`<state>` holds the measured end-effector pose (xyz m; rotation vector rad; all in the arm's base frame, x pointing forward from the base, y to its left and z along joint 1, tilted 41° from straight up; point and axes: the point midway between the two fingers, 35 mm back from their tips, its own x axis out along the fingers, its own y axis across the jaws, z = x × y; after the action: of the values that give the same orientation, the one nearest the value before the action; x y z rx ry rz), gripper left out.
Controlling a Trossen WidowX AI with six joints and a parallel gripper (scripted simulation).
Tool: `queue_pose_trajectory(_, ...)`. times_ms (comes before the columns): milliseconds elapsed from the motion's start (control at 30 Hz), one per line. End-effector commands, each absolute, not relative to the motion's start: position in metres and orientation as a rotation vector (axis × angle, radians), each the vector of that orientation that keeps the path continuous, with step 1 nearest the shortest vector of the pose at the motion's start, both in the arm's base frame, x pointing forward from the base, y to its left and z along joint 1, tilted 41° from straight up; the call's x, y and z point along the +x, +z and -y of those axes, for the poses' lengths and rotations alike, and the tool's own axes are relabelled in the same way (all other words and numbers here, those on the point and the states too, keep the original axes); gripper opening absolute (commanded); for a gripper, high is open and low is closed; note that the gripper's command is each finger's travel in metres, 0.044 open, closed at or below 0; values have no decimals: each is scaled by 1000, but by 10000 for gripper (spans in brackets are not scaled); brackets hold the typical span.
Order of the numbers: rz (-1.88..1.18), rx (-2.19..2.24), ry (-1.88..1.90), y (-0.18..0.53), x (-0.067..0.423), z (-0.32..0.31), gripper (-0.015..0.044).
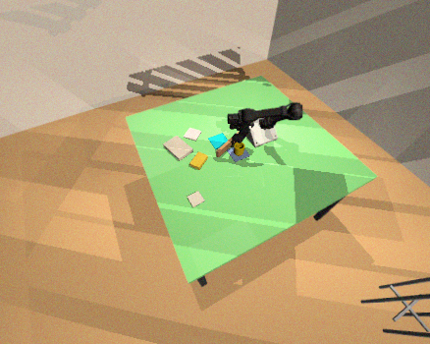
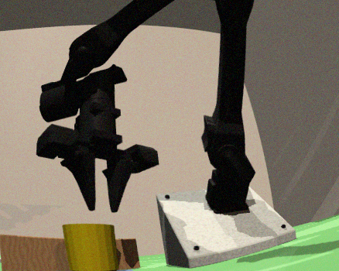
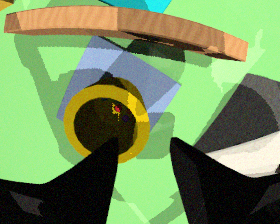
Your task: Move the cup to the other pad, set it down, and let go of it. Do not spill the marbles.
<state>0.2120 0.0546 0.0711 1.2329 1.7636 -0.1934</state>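
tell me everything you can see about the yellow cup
The yellow cup is a short, smooth, open-topped cylinder, standing upright on a blue-grey pad. Its inside is dark, with small coloured marbles just visible. A wooden block lies close behind it. The hand hangs above its rim, not touching it.
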Motion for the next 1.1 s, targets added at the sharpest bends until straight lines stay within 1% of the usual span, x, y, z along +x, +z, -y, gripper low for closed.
queue_pose_trajectory(0, -1769, 1240, -198, 66, 211, -59, 166)
queue_pose_trajectory(1067, -1770, 1243, -194, 27, 208, -94, 166)
